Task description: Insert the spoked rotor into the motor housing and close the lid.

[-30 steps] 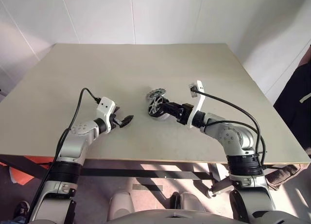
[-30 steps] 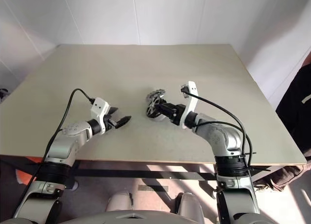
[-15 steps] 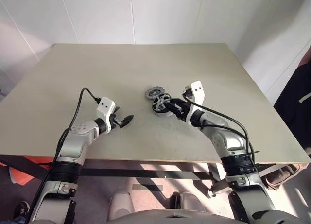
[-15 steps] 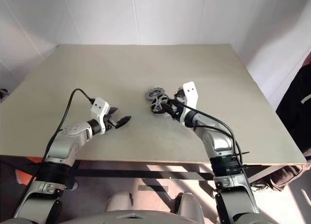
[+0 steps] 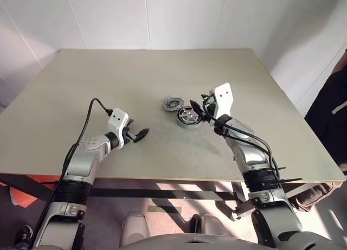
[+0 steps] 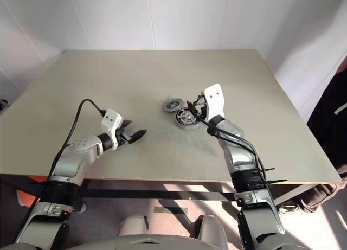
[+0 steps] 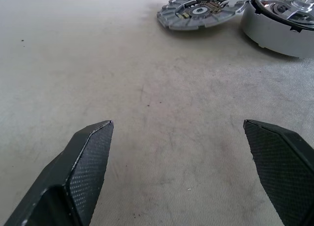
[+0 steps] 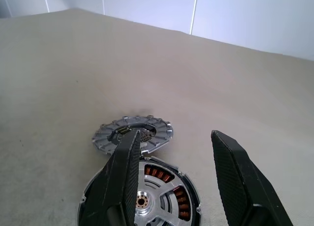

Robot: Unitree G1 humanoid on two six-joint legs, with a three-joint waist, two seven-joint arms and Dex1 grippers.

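The motor housing (image 5: 188,116) lies flat on the table, just right of centre. The spoked rotor (image 8: 159,187) sits in it, and copper windings show between its silvery spokes. The grey ribbed lid (image 5: 173,103) lies flat against the housing's far-left side. My right gripper (image 5: 198,106) hovers level over the housing's right edge, open, with nothing between its fingers. One finger (image 8: 125,177) overlaps the rotor in the right wrist view. My left gripper (image 5: 143,133) rests open low over bare table, well to the left of the parts. In its wrist view the lid (image 7: 198,10) and the housing wall (image 7: 274,37) lie ahead.
The beige table (image 5: 108,82) is wide, with its front edge close below my arms and white walls behind. A person in dark clothing (image 5: 332,106) stands beyond the table's right edge.
The housing with the rotor stood tilted on edge at my right gripper's fingers; it now lies flat. The right gripper has rolled and moved farther across the table. The left arm is still.
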